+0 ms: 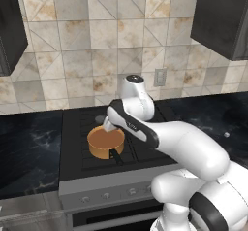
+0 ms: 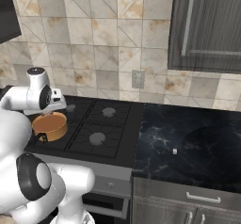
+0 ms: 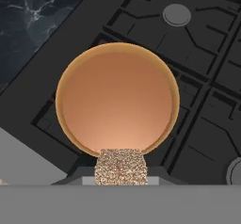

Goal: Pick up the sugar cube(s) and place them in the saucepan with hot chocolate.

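From the left side, the round orange saucepan sits on the black stove, with its short black handle pointing to about five o'clock. The white arm reaches over it, and the gripper hangs just above the pan's rim at about twelve o'clock. A tiny pale sugar cube lies alone on the dark counter, far off at three o'clock from the pan.

From the right side, the saucepan sits at the stove's left edge. The lone cube rests on the counter at three o'clock.

From the hand, the saucepan lies below, brown inside. A sparkly sugar cube is pinched between the fingers at six o'clock.
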